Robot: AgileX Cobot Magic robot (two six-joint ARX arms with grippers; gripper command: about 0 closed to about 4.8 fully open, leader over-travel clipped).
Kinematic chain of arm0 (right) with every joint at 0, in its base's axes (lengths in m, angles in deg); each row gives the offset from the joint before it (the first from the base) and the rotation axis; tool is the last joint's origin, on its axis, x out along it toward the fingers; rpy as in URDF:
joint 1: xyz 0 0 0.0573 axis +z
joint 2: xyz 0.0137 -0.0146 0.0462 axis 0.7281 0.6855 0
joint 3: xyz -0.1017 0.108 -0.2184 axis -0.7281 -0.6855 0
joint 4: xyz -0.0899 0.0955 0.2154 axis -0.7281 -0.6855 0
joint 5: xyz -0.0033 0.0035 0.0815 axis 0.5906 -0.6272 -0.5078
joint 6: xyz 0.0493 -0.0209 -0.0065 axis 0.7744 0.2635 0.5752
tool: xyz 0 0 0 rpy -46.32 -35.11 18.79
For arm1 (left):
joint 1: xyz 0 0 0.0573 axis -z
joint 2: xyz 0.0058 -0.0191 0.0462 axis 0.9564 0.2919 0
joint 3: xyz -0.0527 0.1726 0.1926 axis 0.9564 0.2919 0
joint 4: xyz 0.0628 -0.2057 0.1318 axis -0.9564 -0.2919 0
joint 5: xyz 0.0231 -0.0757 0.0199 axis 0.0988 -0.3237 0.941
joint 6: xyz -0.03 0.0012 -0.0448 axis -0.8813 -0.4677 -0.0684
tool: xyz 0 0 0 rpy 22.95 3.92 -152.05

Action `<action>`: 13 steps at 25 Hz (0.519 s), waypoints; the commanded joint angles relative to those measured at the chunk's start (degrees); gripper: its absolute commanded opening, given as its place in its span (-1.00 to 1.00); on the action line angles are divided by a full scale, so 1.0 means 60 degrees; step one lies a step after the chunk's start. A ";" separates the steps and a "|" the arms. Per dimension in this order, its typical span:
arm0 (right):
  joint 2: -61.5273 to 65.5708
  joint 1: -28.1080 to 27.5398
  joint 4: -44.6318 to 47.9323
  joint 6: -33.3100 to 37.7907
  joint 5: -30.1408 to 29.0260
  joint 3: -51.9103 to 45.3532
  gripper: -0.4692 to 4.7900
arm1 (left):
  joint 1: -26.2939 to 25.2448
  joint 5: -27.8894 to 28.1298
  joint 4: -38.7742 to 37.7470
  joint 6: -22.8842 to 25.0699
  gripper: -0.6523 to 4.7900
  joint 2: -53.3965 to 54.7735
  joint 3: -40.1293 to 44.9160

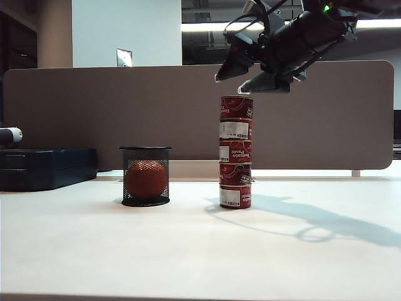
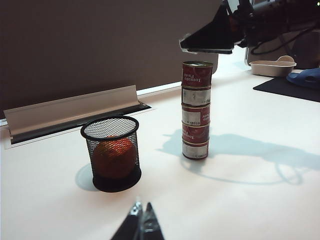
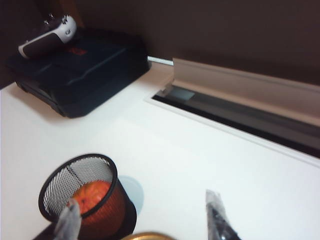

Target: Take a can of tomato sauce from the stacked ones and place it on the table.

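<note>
The stacked ones (image 1: 235,154) form a slim column of several red tins with silver rims on the white table (image 1: 188,251). The top can of tomato sauce (image 1: 237,106) shows its red side and lettering. My right gripper (image 1: 230,82) hovers open just above that can, apart from it, holding nothing. In the right wrist view the right gripper (image 3: 141,200) has its fingers spread wide, and the can's gold rim (image 3: 147,236) shows between them. In the left wrist view the stacked ones (image 2: 196,110) stand across the table. My left gripper (image 2: 142,209) is shut and empty, low over the table.
A black mesh cup holding an orange-red ball (image 1: 145,177) stands left of the stack. A brown-grey divider panel (image 1: 125,113) runs behind. A dark box (image 1: 44,166) lies at the far left. A beige tray (image 2: 272,66) and a black mat (image 2: 290,87) lie beyond the stack.
</note>
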 commanded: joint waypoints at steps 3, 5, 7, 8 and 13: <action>-0.0044 0.0015 -0.0273 0.0011 -0.0011 0.0033 0.56 | -0.0011 0.0000 0.0091 -0.0036 -0.78 0.0007 -0.0025; -0.0044 0.0015 -0.0302 0.0011 0.0007 0.0033 0.65 | -0.0011 0.0000 0.0091 -0.0036 -0.78 0.0007 -0.0025; -0.0036 0.0018 -0.0408 0.0011 0.0007 0.0033 0.65 | -0.0011 0.0000 0.0091 -0.0036 -0.78 0.0007 -0.0025; -0.0033 0.0018 -0.0481 0.0011 0.0004 0.0033 0.65 | -0.0011 0.0000 0.0091 -0.0036 -0.78 0.0007 -0.0025; 0.0069 0.0018 -0.0747 0.0011 -0.0004 0.0033 0.67 | -0.0011 0.0004 0.0091 -0.0036 -0.78 0.0007 -0.0025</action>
